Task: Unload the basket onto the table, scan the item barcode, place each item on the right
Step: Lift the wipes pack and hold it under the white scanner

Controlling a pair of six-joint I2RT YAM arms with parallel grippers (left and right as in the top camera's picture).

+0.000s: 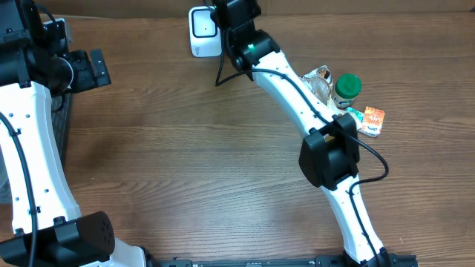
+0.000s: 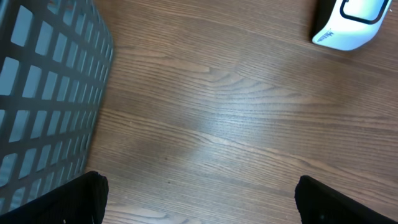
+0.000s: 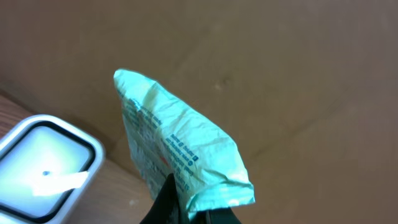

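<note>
Step in hand: presenting the item to the scanner.

The right gripper [image 3: 186, 210] is clamped on the lower edge of a pale green packet [image 3: 177, 140], holding it in the air just beside the white scanner [image 3: 45, 167] at the far edge of the table. Printed text faces the wrist camera; no barcode can be made out. By judgement, the next move calls for turning the packet until its code faces the scanner window. The left gripper [image 2: 200, 202] hangs with jaws wide and empty, next to the mesh basket [image 2: 43, 93]; its contents cannot be made out. A green-lidded jar [image 1: 346, 90] and an orange sachet [image 1: 373, 119] lie loose on the table.
</note>
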